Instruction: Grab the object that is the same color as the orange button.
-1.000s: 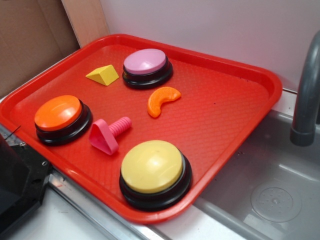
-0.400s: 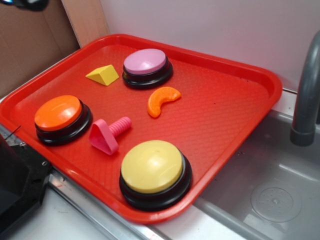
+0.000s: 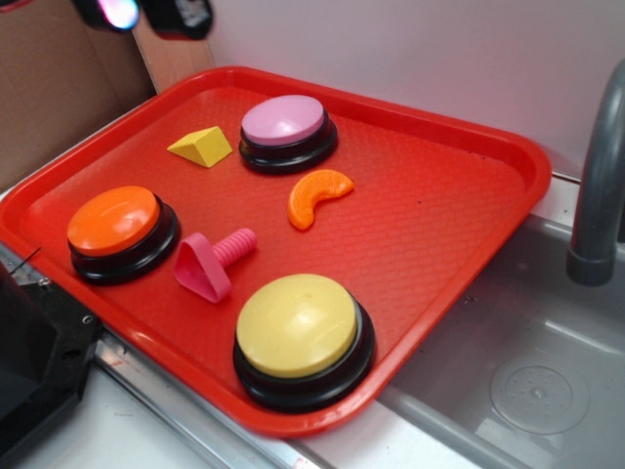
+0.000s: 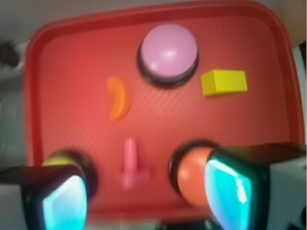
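Orange crescent: loose on the red tray, mid-tray, beside the lilac button. Lies ahead-left of the gripper, long axis roughly fore-aft. Fingers spread, empty, high above.

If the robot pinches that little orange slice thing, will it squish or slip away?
Probably no squishing: the orange crescent looks like hard, glossy plastic. That shine and its curved sides suggest it could slip from the end effector. It seems small and light, lying flat on the red tray, so a nudge would likely slide it, not roll it.
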`<state>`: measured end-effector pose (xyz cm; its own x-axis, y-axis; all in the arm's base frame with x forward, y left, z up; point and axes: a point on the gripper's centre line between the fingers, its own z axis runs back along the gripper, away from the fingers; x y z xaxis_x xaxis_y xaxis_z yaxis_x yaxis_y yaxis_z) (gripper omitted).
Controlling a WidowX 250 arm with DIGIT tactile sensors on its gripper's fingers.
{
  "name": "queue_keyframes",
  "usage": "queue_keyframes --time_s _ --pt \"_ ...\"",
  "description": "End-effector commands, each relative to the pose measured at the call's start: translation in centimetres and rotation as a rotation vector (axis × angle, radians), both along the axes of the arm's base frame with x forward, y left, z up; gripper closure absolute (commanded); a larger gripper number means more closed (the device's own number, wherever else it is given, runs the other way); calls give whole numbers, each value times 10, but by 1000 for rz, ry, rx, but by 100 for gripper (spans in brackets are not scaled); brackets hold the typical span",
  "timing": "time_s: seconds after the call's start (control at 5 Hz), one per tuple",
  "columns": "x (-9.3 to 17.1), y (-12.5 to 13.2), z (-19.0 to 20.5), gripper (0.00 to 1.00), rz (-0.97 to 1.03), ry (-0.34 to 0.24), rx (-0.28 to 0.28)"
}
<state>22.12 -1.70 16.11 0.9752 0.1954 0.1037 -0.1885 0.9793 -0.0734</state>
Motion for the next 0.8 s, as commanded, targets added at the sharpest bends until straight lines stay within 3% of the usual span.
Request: queue_keyframes --time_s 0.0,0.6 --pt "43 -21 -61 0 57 4 78" --pt "43 -31 -115 0 57 97 61"
